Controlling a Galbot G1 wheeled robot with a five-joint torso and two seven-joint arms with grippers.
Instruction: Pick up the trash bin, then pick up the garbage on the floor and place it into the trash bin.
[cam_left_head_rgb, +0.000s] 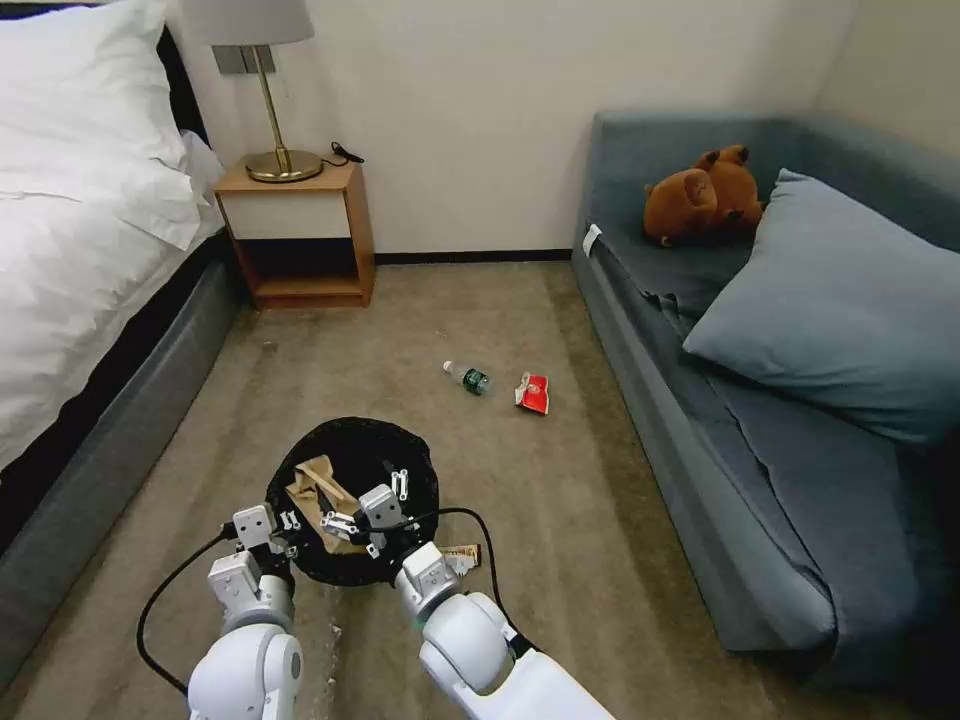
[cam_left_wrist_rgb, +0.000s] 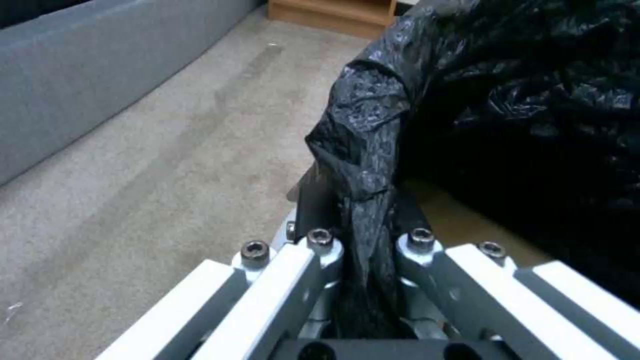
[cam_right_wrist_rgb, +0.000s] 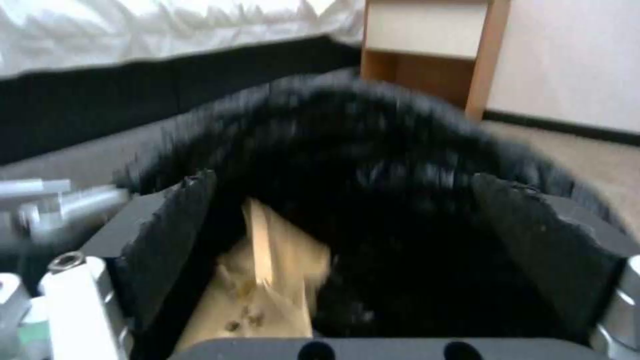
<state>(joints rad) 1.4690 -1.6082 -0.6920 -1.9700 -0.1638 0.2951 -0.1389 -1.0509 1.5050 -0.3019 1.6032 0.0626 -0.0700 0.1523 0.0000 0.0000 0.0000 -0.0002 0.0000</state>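
Nearest the robot, the left gripper (cam_left_head_rgb: 285, 528) is clamped on the near-left rim of the trash bin (cam_left_head_rgb: 415, 470); in the left wrist view its fingers (cam_left_wrist_rgb: 320, 200) are pinched tight around a fold of the black bag liner (cam_left_wrist_rgb: 363, 150), with the carpeted floor (cam_left_wrist_rgb: 133, 190) beneath. Just beside it, the right gripper (cam_left_head_rgb: 370, 520) hangs over the bin's mouth, its two black pads (cam_right_wrist_rgb: 170, 235) spread wide and holding nothing. Directly below that open claw, inside the bin, lies the tan crumpled paper (cam_right_wrist_rgb: 267, 280), which the head view shows resting against the liner at the bin's left side (cam_left_head_rgb: 315, 490). A small wrapper (cam_left_head_rgb: 462, 558) lies on the floor touching the bin's near-right edge, next to the right wrist. Farther off on the carpet, well apart from both grippers, a clear bottle with a green label (cam_left_head_rgb: 467, 378) and a red-and-white packet (cam_left_head_rgb: 533, 392) lie near each other, close to the grey sofa (cam_left_head_rgb: 700, 450).
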